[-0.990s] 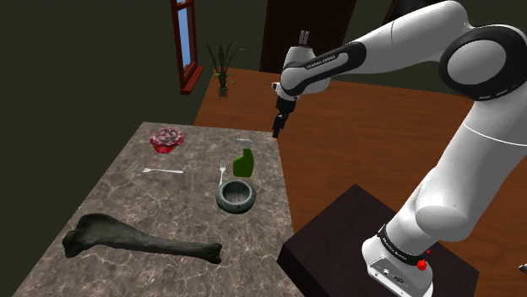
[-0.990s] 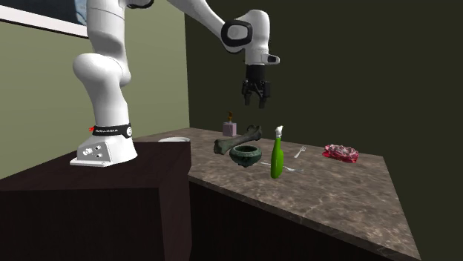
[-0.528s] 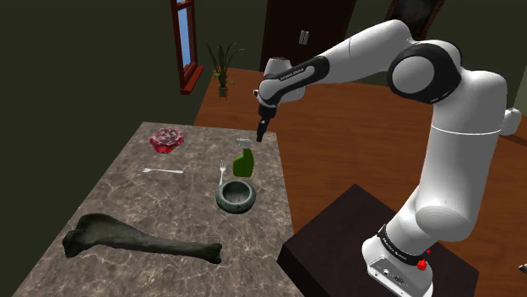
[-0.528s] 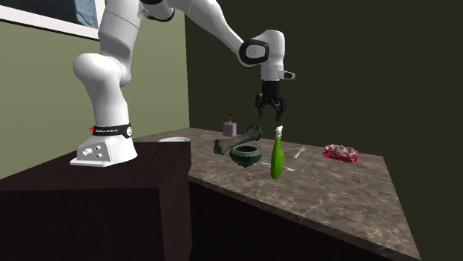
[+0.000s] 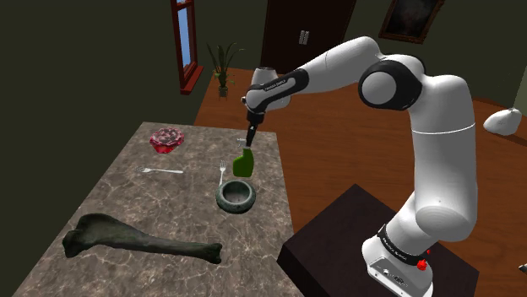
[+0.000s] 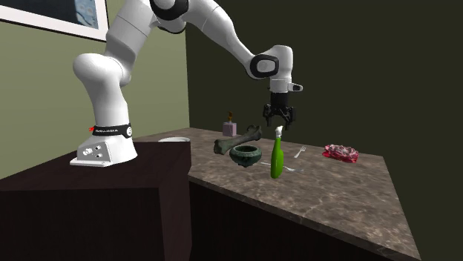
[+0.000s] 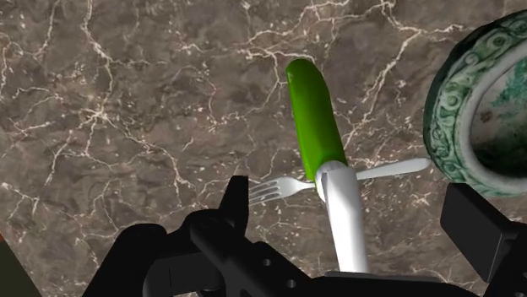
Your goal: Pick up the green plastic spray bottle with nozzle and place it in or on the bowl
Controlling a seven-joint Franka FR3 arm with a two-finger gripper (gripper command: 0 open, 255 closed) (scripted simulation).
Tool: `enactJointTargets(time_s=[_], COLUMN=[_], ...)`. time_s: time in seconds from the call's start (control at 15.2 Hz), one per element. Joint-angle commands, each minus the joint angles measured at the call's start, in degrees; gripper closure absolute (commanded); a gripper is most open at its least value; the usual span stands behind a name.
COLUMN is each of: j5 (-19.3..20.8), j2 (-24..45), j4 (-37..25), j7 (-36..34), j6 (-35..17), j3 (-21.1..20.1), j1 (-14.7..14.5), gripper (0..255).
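Green spray bottle (image 6: 277, 159) stands upright on the marble counter (image 5: 127, 202), just beside the green patterned bowl (image 6: 246, 154), with a fork (image 7: 283, 187) lying at its base. Gripper (image 6: 279, 121) hangs directly over the bottle's white nozzle, fingers spread apart (not touching it). In the wrist view the nozzle sits between them.

- Counter (image 5: 118, 198): brown, white-veined stone top.
- Bone (image 5: 139, 239), large, dark, lying flat.
- Bowl (image 5: 236, 196), green, patterned.
- Spray bottle (image 5: 243, 162), green, upright.
- Fork (image 5: 162, 171); second fork (image 5: 222, 175).
- Red meat (image 5: 166, 139).
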State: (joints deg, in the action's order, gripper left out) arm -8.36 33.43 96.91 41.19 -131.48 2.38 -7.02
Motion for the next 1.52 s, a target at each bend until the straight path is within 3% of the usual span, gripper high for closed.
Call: enactJointTargets(time_s=[0.0, 0.66, 0.73, 1.45], j5=[-0.11, -0.26, -0.26, -0.13], j2=[0.87, 2.18, 2.18, 1.19], j4=[0.40, 0.39, 0.39, 0.34], j7=[0.03, 0.12, 0.12, -0.04], j6=[-1.30, -2.61, -2.61, -1.58], j3=[-0.13, -0.25, -0.25, -0.17], j1=[-0.12, -0.15, -0.15, -0.19], gripper=[0, 0, 255, 255])
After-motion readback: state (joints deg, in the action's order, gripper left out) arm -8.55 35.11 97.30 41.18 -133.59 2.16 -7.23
